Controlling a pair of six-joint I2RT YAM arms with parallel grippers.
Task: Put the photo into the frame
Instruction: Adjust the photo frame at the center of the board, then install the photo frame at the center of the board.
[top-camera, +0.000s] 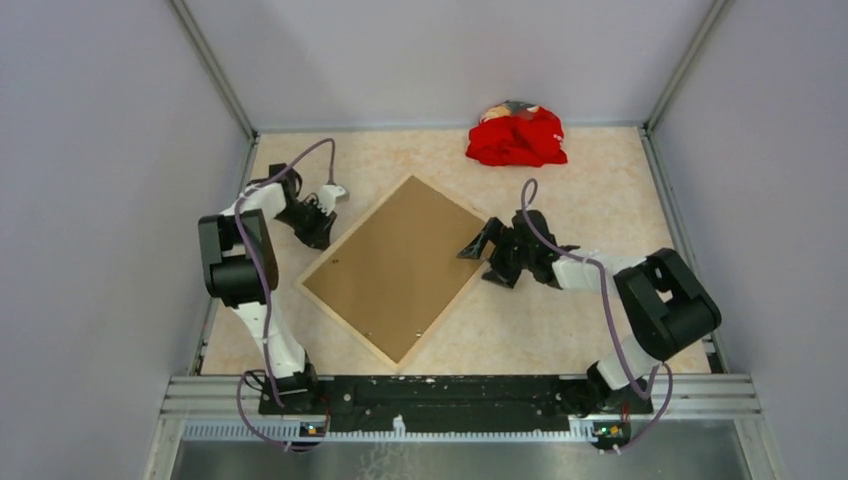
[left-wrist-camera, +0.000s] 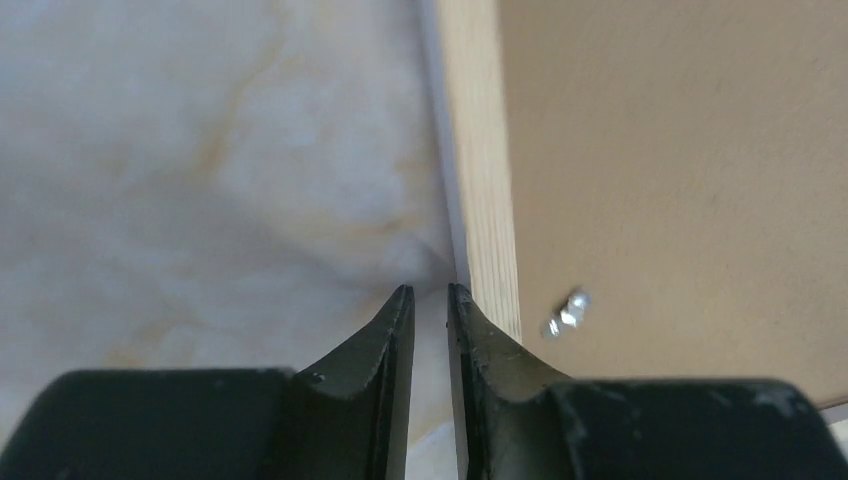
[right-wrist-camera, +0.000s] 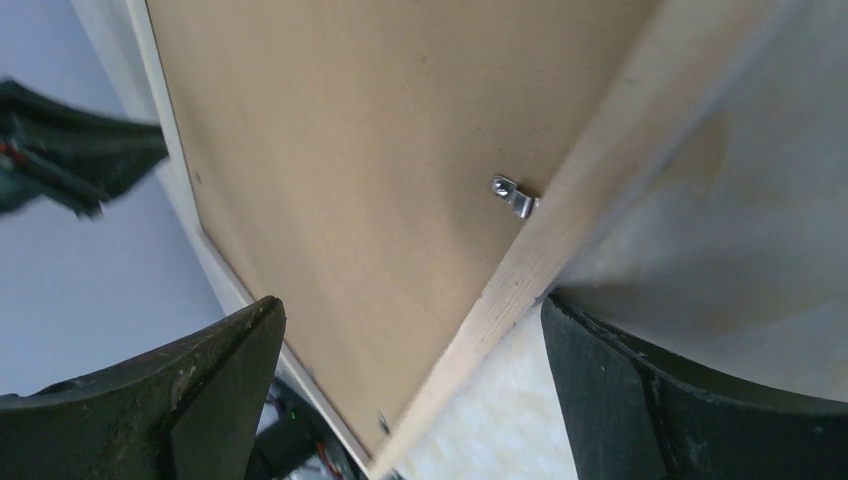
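The frame (top-camera: 348, 323) lies back up on the table, turned like a diamond, its light wood rail around a plain brown backing board (top-camera: 395, 265). The photo is hidden. My left gripper (top-camera: 318, 235) is at the frame's upper-left edge. In the left wrist view it (left-wrist-camera: 430, 292) is shut to a narrow gap with nothing in it, just left of the wood rail (left-wrist-camera: 485, 150). My right gripper (top-camera: 487, 262) is at the frame's right edge. In the right wrist view it (right-wrist-camera: 410, 305) is wide open, its jaws standing either side of the rail (right-wrist-camera: 590, 190).
A red cloth (top-camera: 517, 135) lies at the back of the table. Small metal clips (left-wrist-camera: 566, 312) (right-wrist-camera: 514, 196) hold the backing board to the rail. Grey walls enclose the table on three sides.
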